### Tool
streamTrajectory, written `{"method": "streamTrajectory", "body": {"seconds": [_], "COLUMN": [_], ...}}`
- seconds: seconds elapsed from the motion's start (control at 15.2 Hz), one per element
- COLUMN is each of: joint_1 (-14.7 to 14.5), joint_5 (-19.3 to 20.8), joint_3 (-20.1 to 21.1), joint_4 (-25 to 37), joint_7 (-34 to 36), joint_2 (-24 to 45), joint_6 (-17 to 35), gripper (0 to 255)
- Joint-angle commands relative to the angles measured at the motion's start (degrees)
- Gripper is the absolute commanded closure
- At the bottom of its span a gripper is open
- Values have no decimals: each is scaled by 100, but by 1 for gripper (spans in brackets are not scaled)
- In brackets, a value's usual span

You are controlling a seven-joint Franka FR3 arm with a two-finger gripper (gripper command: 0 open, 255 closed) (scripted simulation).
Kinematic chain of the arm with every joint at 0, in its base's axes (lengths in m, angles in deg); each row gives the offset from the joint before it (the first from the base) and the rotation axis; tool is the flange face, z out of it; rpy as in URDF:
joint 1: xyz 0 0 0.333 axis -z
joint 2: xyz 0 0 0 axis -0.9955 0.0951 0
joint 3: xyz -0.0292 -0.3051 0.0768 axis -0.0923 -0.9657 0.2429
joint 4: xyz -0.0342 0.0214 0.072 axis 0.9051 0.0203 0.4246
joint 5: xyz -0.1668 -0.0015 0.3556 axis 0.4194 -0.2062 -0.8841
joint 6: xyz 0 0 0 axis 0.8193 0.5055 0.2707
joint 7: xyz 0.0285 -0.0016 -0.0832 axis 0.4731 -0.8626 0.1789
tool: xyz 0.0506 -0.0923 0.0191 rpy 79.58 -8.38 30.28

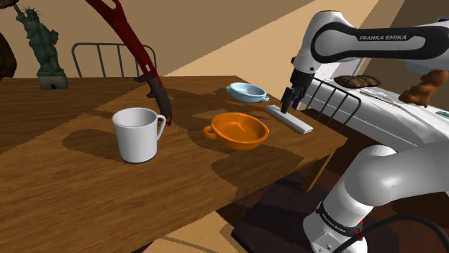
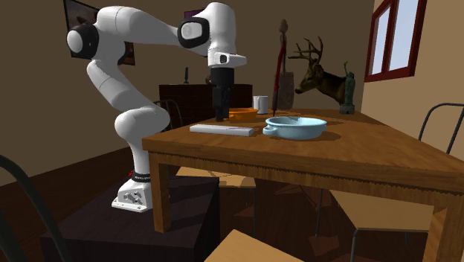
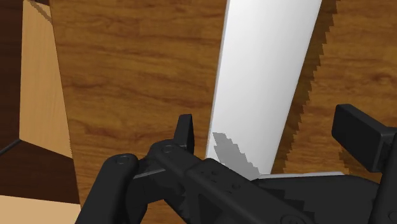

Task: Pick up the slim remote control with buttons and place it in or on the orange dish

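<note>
Hidden and cut-off parts near the gripper [image 3: 273, 130]

In the wrist view the white remote [image 3: 267, 76] runs past the picture's edge ahead of the gripper, and its near end is hidden under the gripper's body. In the second exterior view the orange dish [image 2: 244, 113] is partly covered, just behind the gripper. In the shoulder view the red tool [image 1: 133, 47], well apart from the gripper, is cut off at its upper end.

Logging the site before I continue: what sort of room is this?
Probably a dining room in a house: a brown wooden table with dark metal-framed chairs around it, a brown antlered deer head and a red-framed window beyond.
</note>
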Motion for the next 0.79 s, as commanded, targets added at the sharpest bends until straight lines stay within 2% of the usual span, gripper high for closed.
{"method": "streamTrajectory", "body": {"seconds": [0.0,0.26,0.73], "joint_1": [20,31,31], "joint_5": [26,50,50], "joint_3": [-21,-47,-47], "joint_4": [-161,-421,-420], "joint_7": [2,6,6], "joint_2": [-10,12,12], "joint_6": [148,432,431], "gripper": [0,0,0]}}
